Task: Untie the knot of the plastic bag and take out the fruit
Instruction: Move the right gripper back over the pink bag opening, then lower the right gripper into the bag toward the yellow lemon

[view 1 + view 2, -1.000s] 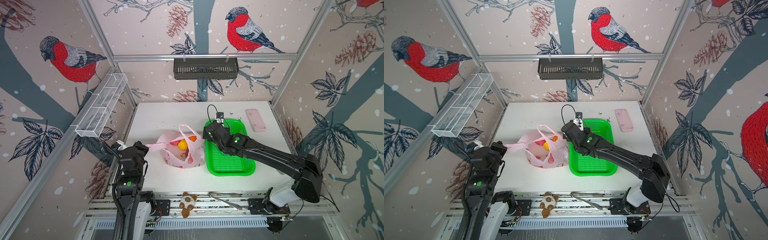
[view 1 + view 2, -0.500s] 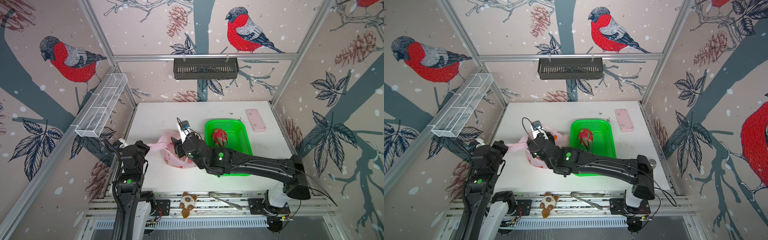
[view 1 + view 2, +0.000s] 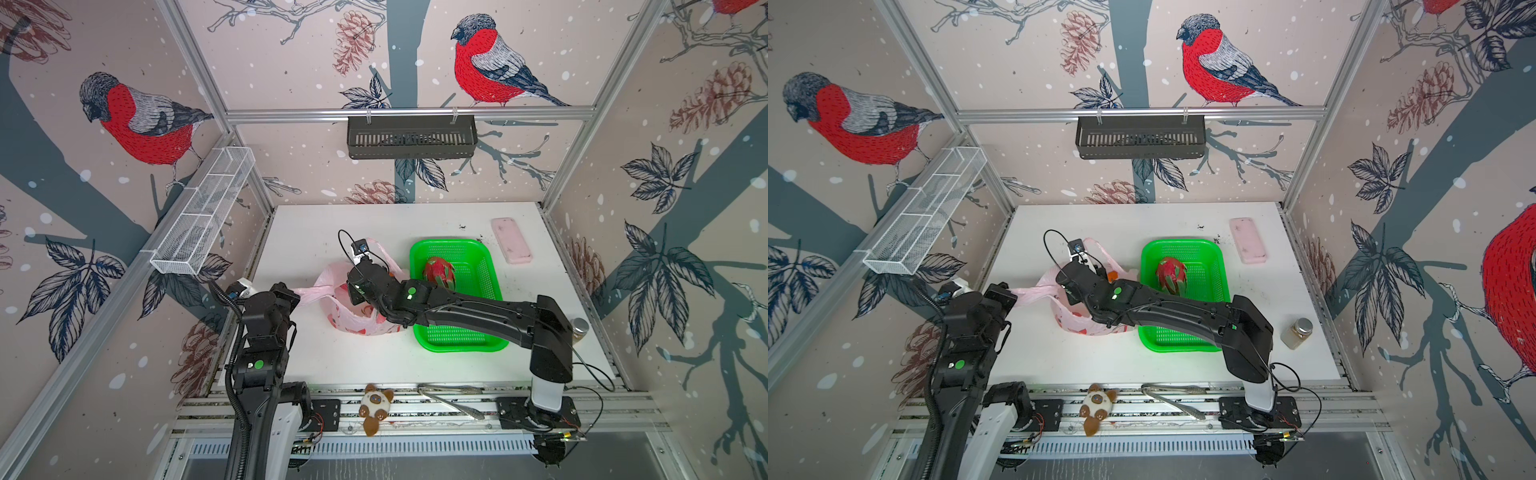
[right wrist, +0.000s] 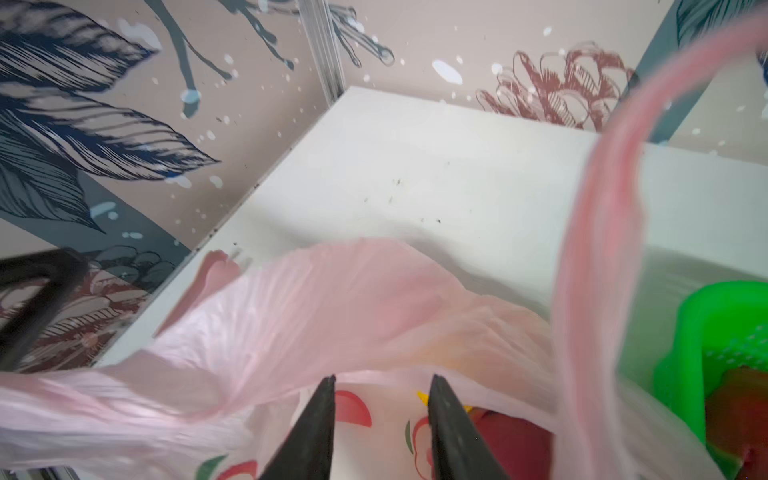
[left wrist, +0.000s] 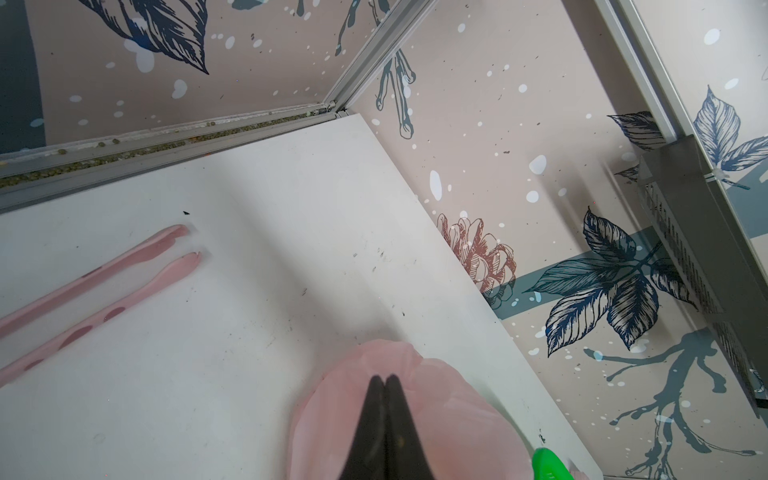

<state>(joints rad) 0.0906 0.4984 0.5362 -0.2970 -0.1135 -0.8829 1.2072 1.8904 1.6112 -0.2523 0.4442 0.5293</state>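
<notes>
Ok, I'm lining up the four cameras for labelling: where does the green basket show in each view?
Top view: green basket right of centre on the table, dragon fruit inside.
Top view: same spot, slightly further left in frame.
Left wrist: only a green corner at the bottom edge.
Right wrist: green wall at the right edge.
Shared landmark: the plastic bag, beside the basket in all four.

A: The bag [image 4: 332,299]? Thin pink plastic film, see-through and finely crinkled, with a soft sheen.
B: And the basket [image 3: 457,345] is hard green plastic, glossy and perforated all over.
A: The surface [image 3: 332,232] is white and matt, scuffed and speckled.
B: The fingers [image 5: 370,428] look like matt black plastic. The frame [image 3: 407,113] is bare brushed metal, and the toy [image 3: 376,409] is fuzzy cloth.
</notes>
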